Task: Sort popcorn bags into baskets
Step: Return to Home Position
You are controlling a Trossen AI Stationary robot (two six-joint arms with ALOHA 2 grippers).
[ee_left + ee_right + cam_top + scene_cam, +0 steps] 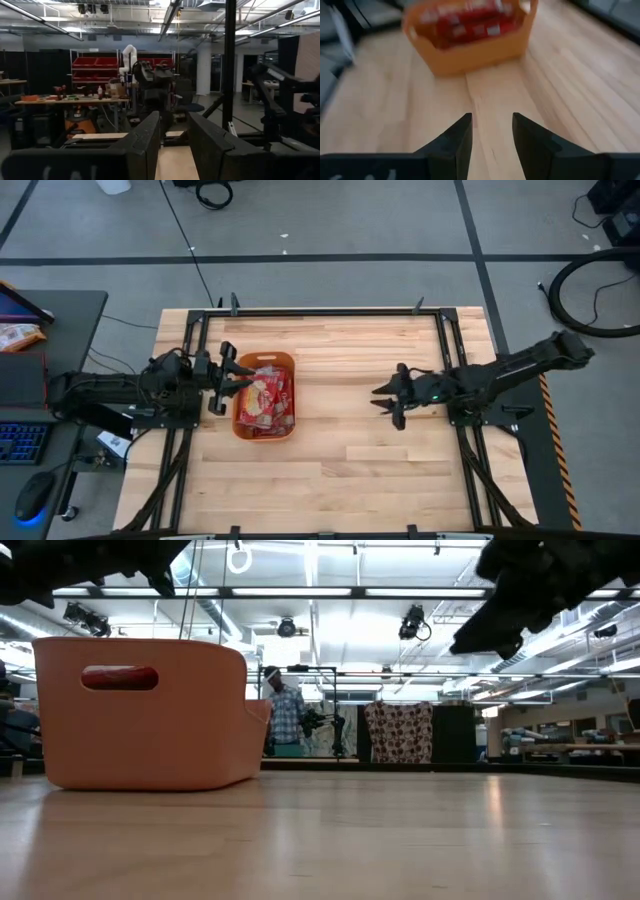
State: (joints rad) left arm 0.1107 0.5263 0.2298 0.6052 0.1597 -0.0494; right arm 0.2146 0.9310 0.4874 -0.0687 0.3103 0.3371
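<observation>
The orange basket (pixel 264 395) stands on the table's left half, also seen in the low view (pixel 140 710) and the right wrist view (pixel 470 40). Several red popcorn bags (pixel 265 397) lie piled inside it (pixel 465 22). My left gripper (pixel 232 378) hovers open at the basket's left rim, above the table, its fingers (pixel 172 145) pointing level across the table. My right gripper (pixel 385 400) is open, raised over the bare table right of centre, facing the basket (pixel 490 132).
A black metal frame (pixel 300 311) runs along the table's edges. Bare wood lies between the basket and my right gripper and across the near half. A person (pixel 287 718) stands far behind the table. A desk with a keyboard (pixel 22 442) sits beyond the left edge.
</observation>
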